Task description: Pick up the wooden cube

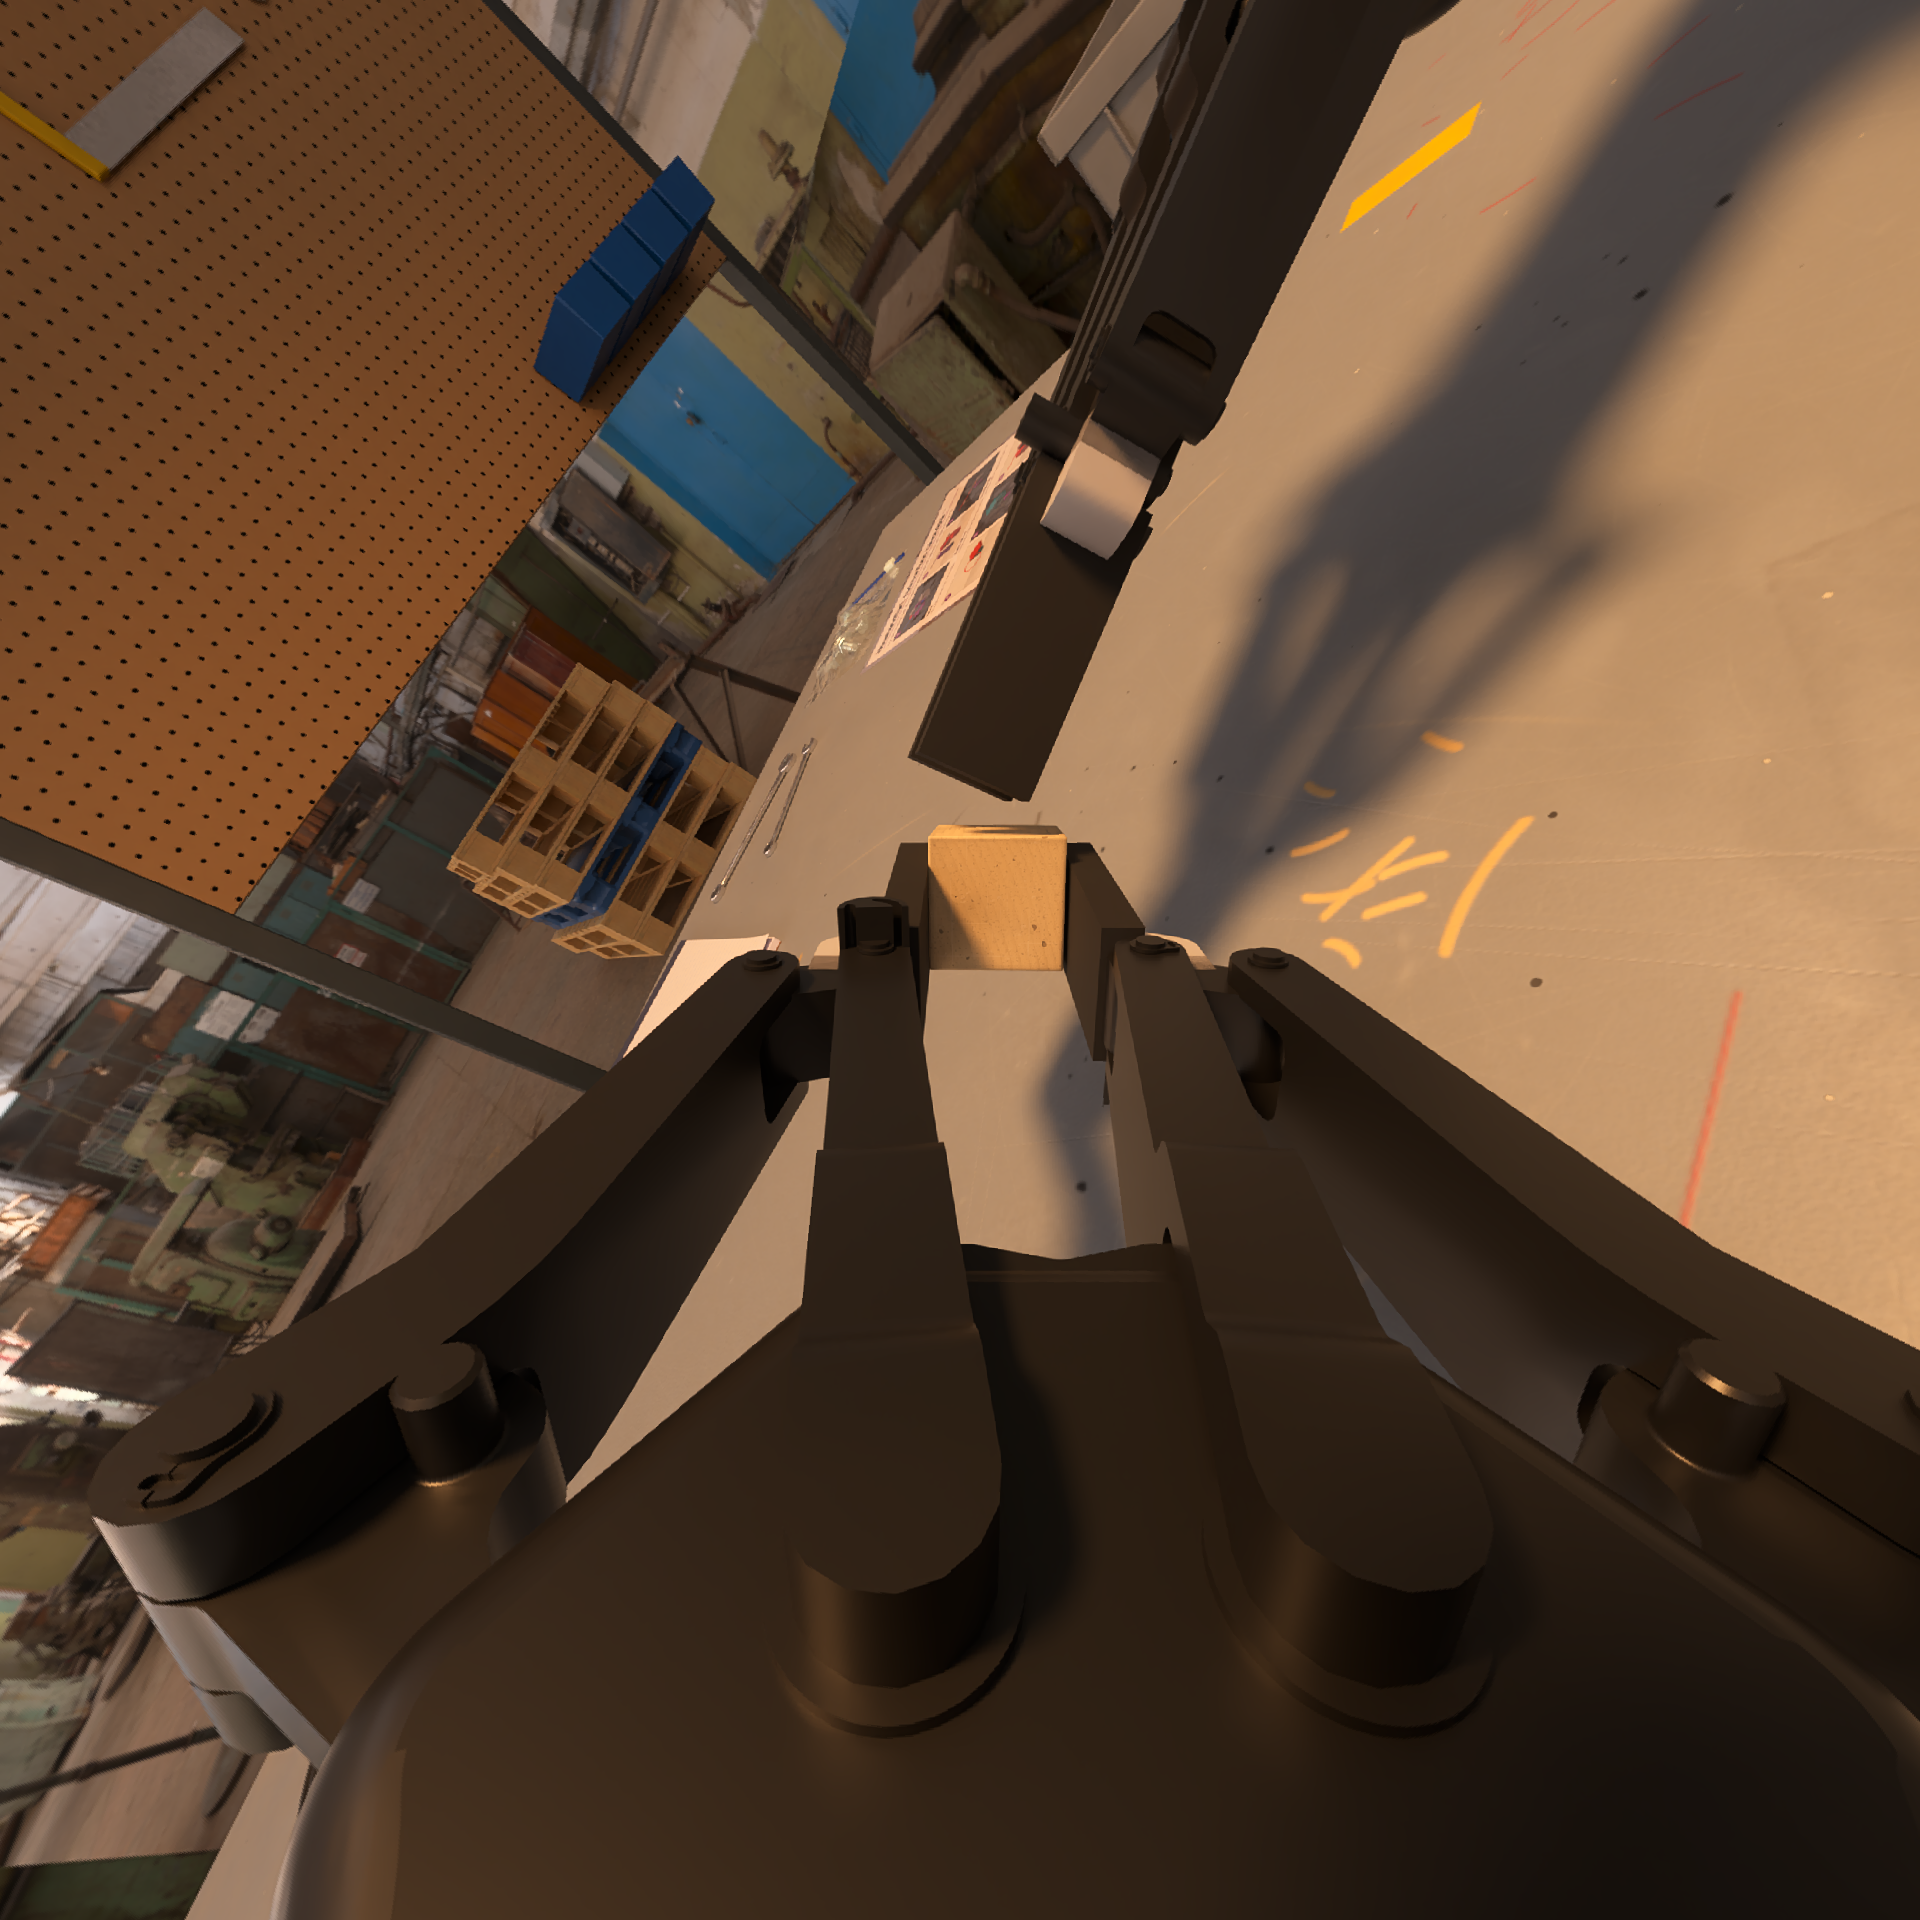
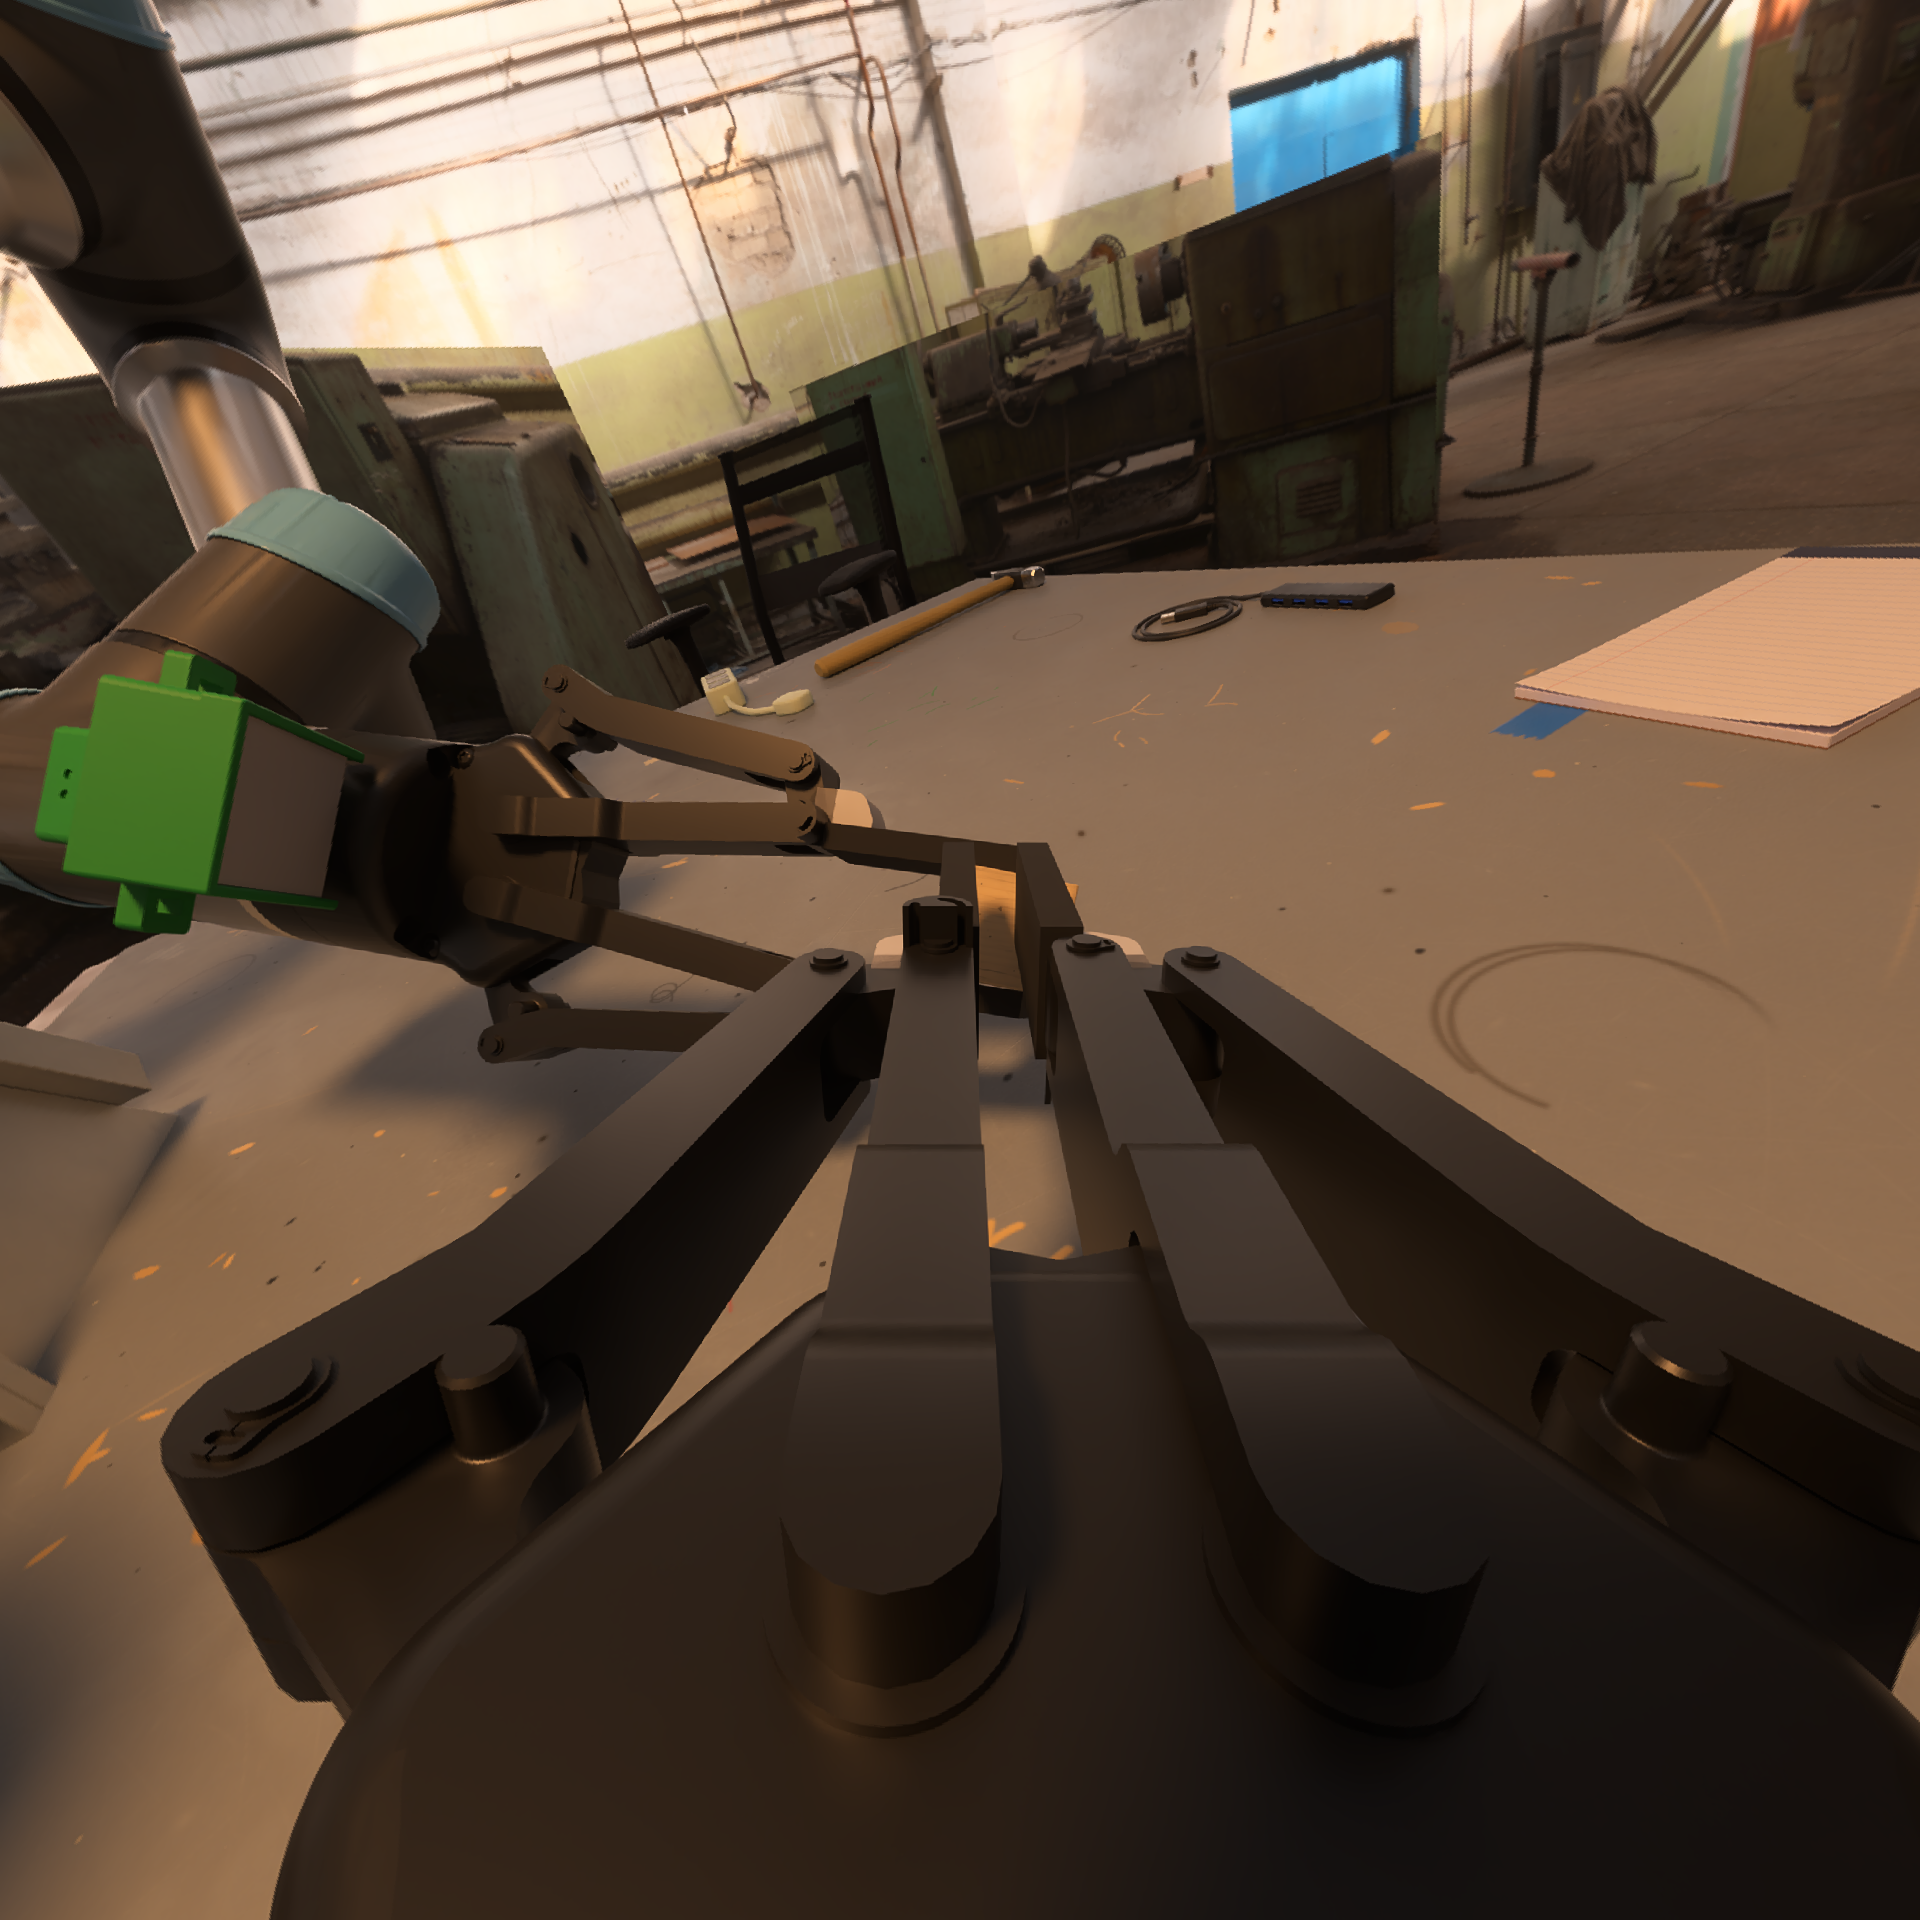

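The wooden cube [image 1: 997, 899] is pale and square and sits between my left gripper's [image 1: 997, 906] two fingertips, which are shut on its sides just above the grey table [image 1: 1558, 644]. I cannot tell whether the cube touches the table. My right gripper [image 2: 1000, 914] has its fingers nearly together with only a thin gap and holds nothing. A sliver of the cube [image 2: 995, 935] shows through that gap. A dark right finger [image 1: 1008, 665] hangs just beyond the cube in the left wrist view. The left arm, with its green wrist mount [image 2: 156, 810], reaches in from the left.
On the table lie a hammer [image 2: 914, 623], a USB hub with cable [image 2: 1325, 595], a lined notepad [image 2: 1725, 665], a printed sheet [image 1: 956, 551] and wrenches [image 1: 779, 810]. A pegboard [image 1: 260, 416] with blue bins [image 1: 623, 281] stands beside the table.
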`<state>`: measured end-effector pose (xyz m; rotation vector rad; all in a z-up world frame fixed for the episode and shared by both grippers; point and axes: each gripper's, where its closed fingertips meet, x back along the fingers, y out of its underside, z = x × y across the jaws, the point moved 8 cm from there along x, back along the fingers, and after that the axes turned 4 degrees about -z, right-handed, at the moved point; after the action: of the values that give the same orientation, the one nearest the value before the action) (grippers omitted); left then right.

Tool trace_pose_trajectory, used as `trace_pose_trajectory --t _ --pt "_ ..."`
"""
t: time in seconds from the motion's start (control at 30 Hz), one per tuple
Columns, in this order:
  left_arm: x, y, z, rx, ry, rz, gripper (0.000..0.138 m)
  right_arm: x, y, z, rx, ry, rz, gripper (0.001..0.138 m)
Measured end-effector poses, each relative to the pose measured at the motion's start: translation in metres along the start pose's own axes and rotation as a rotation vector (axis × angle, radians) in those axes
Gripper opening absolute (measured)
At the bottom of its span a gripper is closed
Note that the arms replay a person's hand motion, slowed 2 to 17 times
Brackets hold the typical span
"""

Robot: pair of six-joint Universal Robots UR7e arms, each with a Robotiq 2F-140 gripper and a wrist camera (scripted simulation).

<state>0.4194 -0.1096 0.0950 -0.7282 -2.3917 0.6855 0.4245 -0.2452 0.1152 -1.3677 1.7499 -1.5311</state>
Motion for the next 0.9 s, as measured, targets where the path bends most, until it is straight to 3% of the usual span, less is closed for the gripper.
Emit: trace_pose_trajectory --t 0.9 --pt "0.0003 0.0005 0.002 -0.032 -0.014 -0.005 0.033 -0.0019 0.001 -0.0002 0.033 0.032 -0.026 0.012"
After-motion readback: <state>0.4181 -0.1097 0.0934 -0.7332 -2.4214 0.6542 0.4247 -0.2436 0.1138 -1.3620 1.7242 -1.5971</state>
